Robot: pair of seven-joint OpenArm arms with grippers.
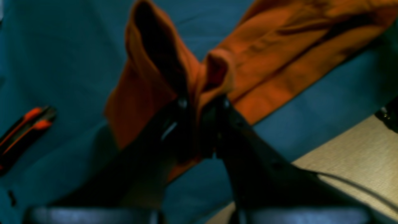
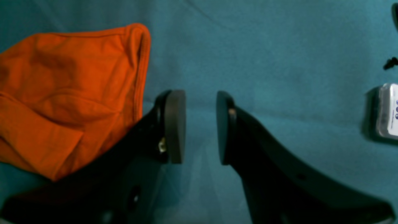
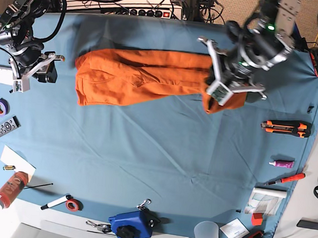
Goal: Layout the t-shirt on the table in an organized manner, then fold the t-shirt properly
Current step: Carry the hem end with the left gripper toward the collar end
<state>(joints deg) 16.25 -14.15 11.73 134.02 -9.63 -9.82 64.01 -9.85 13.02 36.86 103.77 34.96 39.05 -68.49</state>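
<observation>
The orange t-shirt (image 3: 146, 76) lies bunched in a long band across the far half of the blue-teal table (image 3: 145, 151). At its right end my left gripper (image 3: 219, 96) is shut on a fold of the fabric. The left wrist view shows that fold of t-shirt (image 1: 199, 77) rising from between the shut fingertips of my left gripper (image 1: 199, 105). My right gripper (image 3: 32, 73) hovers just left of the shirt's other end. In the right wrist view the right gripper (image 2: 200, 127) stands open with only the table behind the gap, and the t-shirt (image 2: 68, 93) lies beside its left finger.
An orange-and-black box cutter (image 3: 285, 128) lies right of the held end; the box cutter (image 1: 21, 130) also shows in the left wrist view. A white device (image 2: 388, 110) sits beside my right gripper. Tape roll (image 3: 2, 106), remote (image 3: 3, 128), blue object (image 3: 130, 226) and cup (image 3: 207, 234) line the edges.
</observation>
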